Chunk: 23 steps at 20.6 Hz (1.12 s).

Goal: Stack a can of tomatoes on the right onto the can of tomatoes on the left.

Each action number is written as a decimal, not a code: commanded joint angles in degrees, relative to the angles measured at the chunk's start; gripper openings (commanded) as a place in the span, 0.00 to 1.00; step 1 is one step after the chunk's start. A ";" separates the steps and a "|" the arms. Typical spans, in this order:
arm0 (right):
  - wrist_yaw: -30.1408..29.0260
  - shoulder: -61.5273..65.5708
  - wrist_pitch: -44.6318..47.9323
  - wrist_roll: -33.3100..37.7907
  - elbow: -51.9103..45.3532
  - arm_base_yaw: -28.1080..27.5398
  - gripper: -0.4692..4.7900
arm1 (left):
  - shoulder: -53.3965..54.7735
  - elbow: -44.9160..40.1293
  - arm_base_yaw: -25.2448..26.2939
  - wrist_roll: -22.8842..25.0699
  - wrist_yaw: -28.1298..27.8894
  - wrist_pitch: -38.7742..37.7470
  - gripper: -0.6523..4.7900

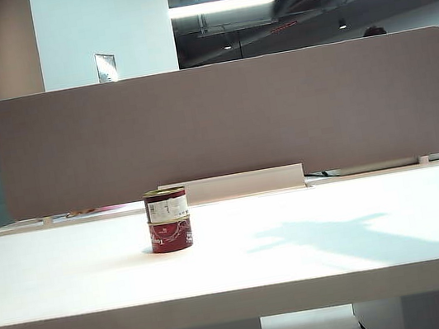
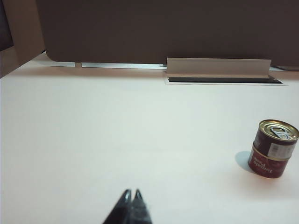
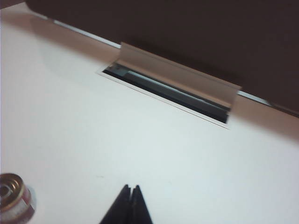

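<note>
Stack check: in the exterior view you've got the top can (image 1: 165,203) sitting upright on the bottom can (image 1: 170,234), left of centre on the desk (image 1: 315,241), rims lined up as far as I can tell. Judging by that, the placement is done.

Right claw (image 3: 130,188): fingers pressed together, nothing between them. It hangs above the desk, and the stack (image 3: 14,198) lies off at about 9 o'clock from its tips in the right wrist view, well apart, only the lid and a bit of label showing. In the exterior view all you see of this arm is a dark blur along the upper edge and its shadow on the desk, right of the cans.

Left claw (image 2: 131,193): also closed and empty, low over bare desk. The stack (image 2: 273,148) is at roughly 2 o'clock from its tips, well apart.

Cans' long axis is vertical, no visible tilt. Neither claw touches them. I'd say the right arm only needs to clear away; keep it off the 9 o'clock side.
</note>
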 commanded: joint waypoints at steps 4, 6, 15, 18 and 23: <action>2.10 -18.58 2.16 4.81 -19.23 -5.31 0.09 | 0.02 0.17 0.02 0.20 0.20 0.52 0.11; 2.03 -25.05 2.08 6.60 -25.22 -7.08 0.09 | 0.02 0.17 0.02 0.17 0.17 0.50 0.11; 15.06 -50.77 1.64 14.19 -46.34 -7.65 0.09 | 0.02 0.17 0.02 0.20 0.20 0.48 0.11; 15.04 -59.34 1.62 15.08 -53.42 -7.61 0.09 | 0.02 0.17 0.02 0.20 0.20 0.48 0.11; 14.51 -70.38 -1.22 15.23 -58.84 -7.50 0.09 | 0.02 0.17 0.02 0.20 0.20 0.48 0.11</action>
